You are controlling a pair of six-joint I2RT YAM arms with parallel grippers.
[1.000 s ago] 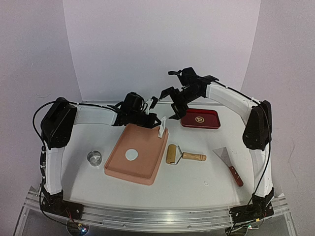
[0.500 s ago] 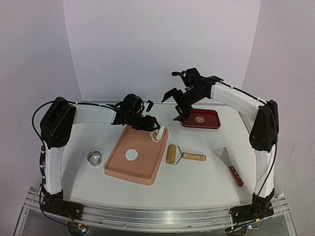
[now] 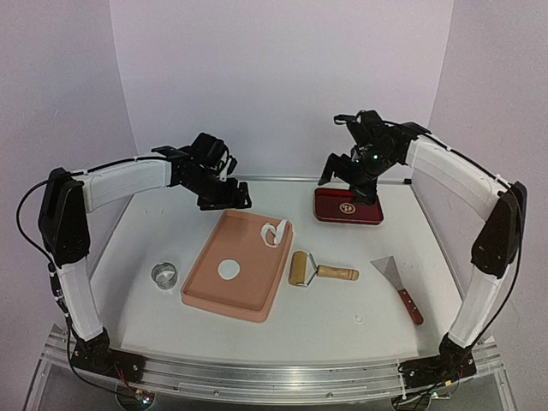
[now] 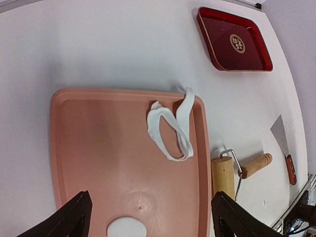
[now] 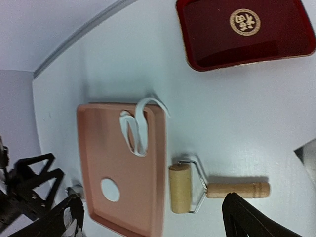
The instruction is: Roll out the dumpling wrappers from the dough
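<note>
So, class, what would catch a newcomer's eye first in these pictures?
The salmon-pink tray mid-table, with a round dumpling wrapper lying in it and a ragged loop of dough draped over its far right corner. Beside it lies a wooden rolling pin; a red tray sits farther back.

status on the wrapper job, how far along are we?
Done: one round wrapper lies cut on the pink tray, with the ragged leftover strip draped over the rim at its far right corner. In hand: nothing; the left pincer and right pincer are both open, above the table. Left, probably: rework the strip with the rolling pin and metal ring for more wrappers.
</note>
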